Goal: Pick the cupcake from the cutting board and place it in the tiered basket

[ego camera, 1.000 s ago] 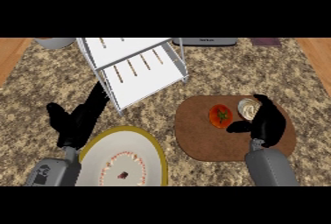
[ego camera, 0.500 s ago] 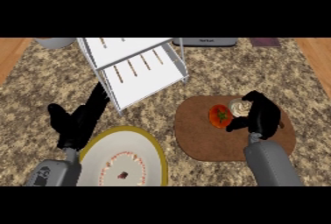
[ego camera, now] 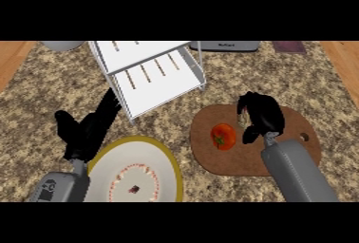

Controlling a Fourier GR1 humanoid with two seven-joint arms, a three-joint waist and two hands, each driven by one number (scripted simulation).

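The right hand (ego camera: 261, 117) curls over the cupcake, hiding it, at twelve o'clock on the cutting board (ego camera: 231, 161), beside a tomato (ego camera: 223, 135); probably light, soft and crushable, it is best taken round its base, not the top.

Two grey forearms, black left hand (ego camera: 82, 135) — black right hand (ego camera: 261, 116), slim fingers (ego camera: 107, 107)
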